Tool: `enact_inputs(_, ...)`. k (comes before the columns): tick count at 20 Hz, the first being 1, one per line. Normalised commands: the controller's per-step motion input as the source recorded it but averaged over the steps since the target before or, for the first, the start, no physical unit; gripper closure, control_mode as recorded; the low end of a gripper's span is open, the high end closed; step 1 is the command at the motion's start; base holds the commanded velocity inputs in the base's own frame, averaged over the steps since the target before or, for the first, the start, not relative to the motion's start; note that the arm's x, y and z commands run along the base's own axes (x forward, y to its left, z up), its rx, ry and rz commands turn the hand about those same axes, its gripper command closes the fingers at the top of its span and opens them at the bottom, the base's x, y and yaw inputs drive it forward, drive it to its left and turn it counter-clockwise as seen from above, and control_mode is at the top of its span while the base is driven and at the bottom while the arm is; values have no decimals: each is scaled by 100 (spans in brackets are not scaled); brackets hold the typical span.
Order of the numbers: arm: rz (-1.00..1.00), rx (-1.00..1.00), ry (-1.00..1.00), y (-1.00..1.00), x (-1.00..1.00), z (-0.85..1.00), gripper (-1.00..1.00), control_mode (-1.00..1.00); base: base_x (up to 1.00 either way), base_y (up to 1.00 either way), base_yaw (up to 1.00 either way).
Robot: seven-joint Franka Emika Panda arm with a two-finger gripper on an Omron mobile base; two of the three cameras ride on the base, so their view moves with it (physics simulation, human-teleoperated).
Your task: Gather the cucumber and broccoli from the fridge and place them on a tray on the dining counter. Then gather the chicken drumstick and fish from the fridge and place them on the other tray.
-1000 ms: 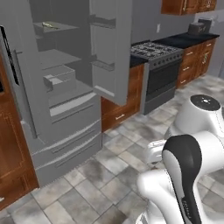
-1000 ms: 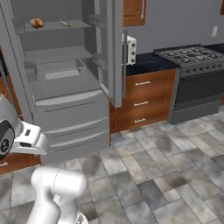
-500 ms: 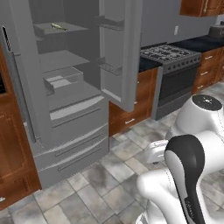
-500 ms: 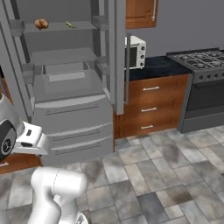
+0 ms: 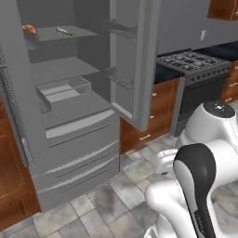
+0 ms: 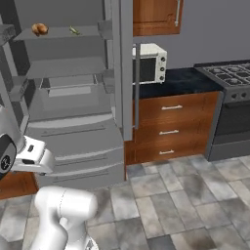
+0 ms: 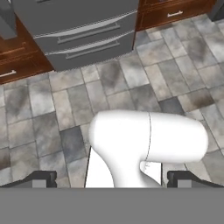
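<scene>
Your gripper (image 7: 112,179) hangs spread wide and empty, pointing down at the tiled floor (image 7: 131,78). Ahead of it the fridge (image 5: 74,139) stands open; high above the gripper, on the top shelf, you have the chicken drumstick (image 6: 40,29) with the fish (image 6: 74,31) just beside it.

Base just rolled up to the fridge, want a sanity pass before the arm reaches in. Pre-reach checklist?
1. fridge door open: ok, shelves exposed.
2. gripper open and empty: ok, fingertips wide apart over the floor.
3. chicken drumstick located: ok, top shelf, left.
4. Small green item on the same shelf identified: cannot tell, too small to say cucumber or fish.
5. Broccoli located: cannot tell.
6. Gripper aimed at shelf: not ok, points down at the tiles.
</scene>
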Motion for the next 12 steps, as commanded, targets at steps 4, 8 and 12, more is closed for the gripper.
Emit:
enact_inputs(4, 0, 0, 0, 0, 0, 0, -100, 100, 61, -10, 25)
enact_inputs(8, 0, 0, 0, 0, 0, 0, -100, 100, 52, 0, 28)
enact_inputs(12, 0, 0, 0, 0, 0, 0, -100, 100, 46, -2, 30)
